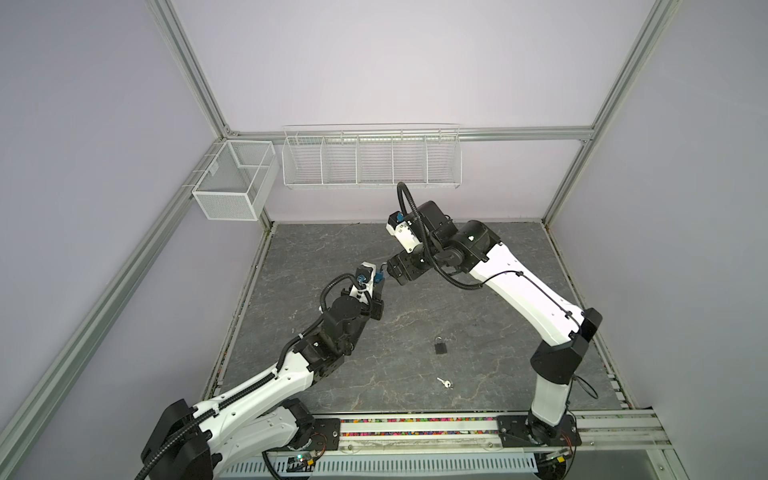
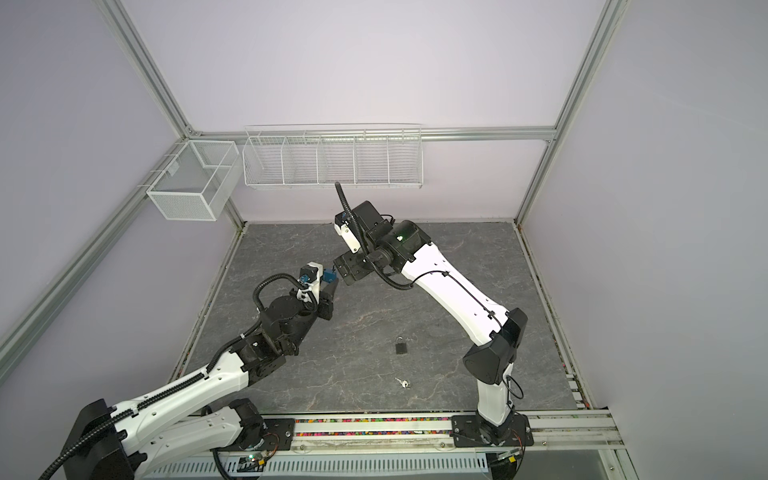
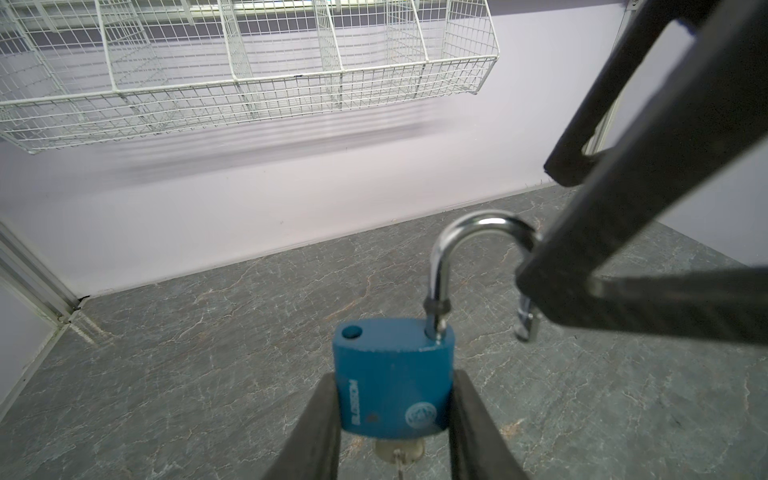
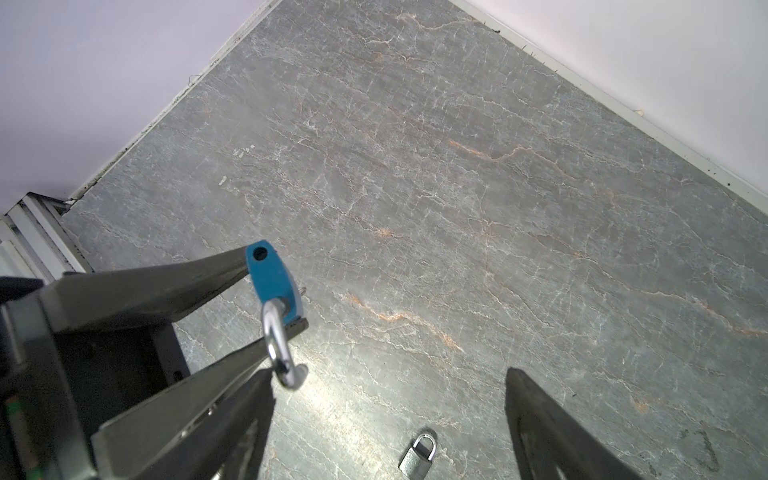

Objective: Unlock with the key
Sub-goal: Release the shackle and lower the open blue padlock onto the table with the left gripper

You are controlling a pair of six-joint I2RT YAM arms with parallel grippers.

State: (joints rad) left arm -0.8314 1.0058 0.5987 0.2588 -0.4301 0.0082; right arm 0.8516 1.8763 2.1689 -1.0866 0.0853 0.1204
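Observation:
My left gripper (image 3: 392,386) is shut on a blue padlock (image 3: 390,374), held above the table; it shows in both top views (image 1: 379,277) (image 2: 329,276). Its steel shackle (image 3: 440,266) has swung out of the body, leaving one hole empty. A key (image 3: 399,455) sticks out of the padlock's underside. My right gripper (image 4: 388,374) is open beside the shackle (image 4: 277,345). One of its fingers (image 3: 582,249) lies against the shackle's curve and hides part of the free end. In a top view the right gripper (image 1: 390,272) faces the left gripper (image 1: 376,287).
A small dark padlock (image 1: 440,345) (image 2: 400,345) (image 4: 419,455) lies on the grey marbled table (image 1: 478,332), with a loose silver key (image 1: 445,383) (image 2: 402,382) in front of it. White wire baskets (image 1: 370,160) (image 1: 235,178) hang on the back wall.

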